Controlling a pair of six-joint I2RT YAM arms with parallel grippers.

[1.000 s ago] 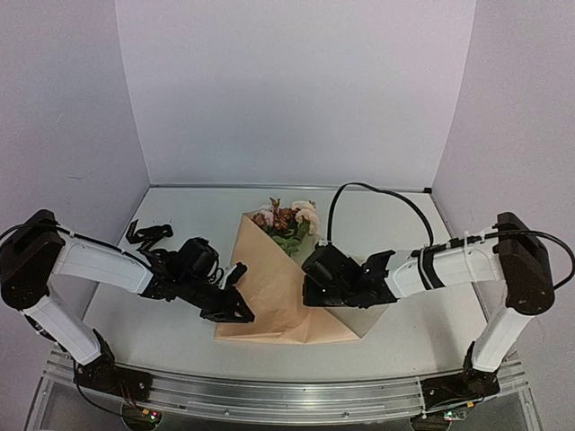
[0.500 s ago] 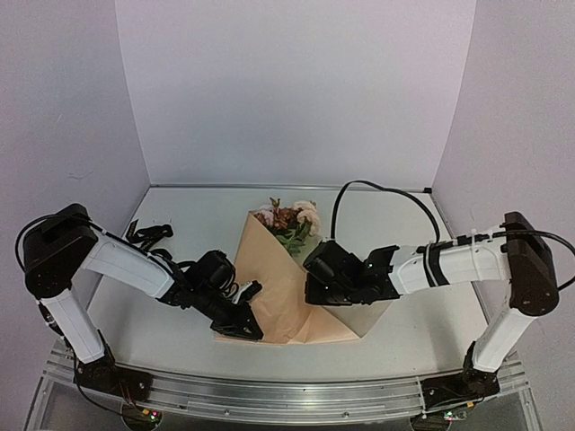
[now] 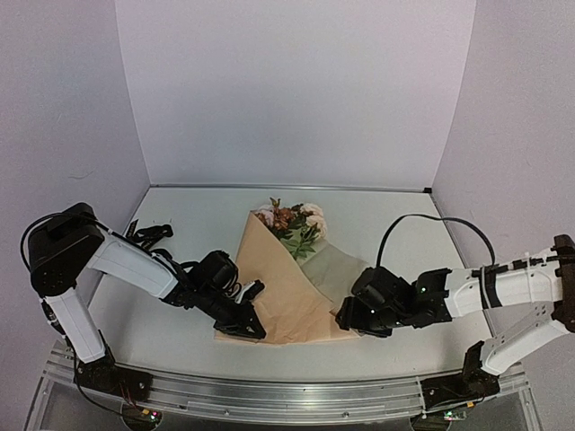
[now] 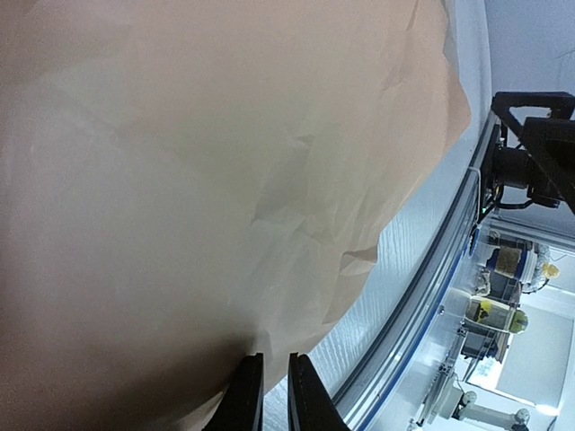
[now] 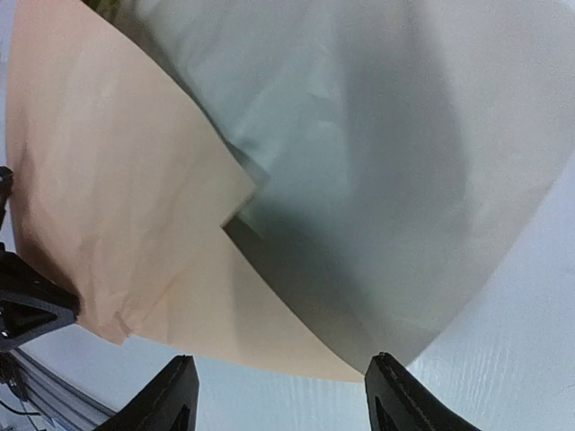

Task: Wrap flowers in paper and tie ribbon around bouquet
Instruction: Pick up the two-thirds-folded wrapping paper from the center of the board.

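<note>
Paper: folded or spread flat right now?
Partly folded. One half of the paper laps over the stems of the flowers; the right half lies flat.

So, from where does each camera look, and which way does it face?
Top external: above and behind the robot, facing down on the table; left arm and right arm show.
Left wrist: on the left arm, facing the paper edge; left gripper fingers close together.
Right wrist: on the right arm, facing down on the paper; right gripper open.
Shared: all three see the paper.
</note>
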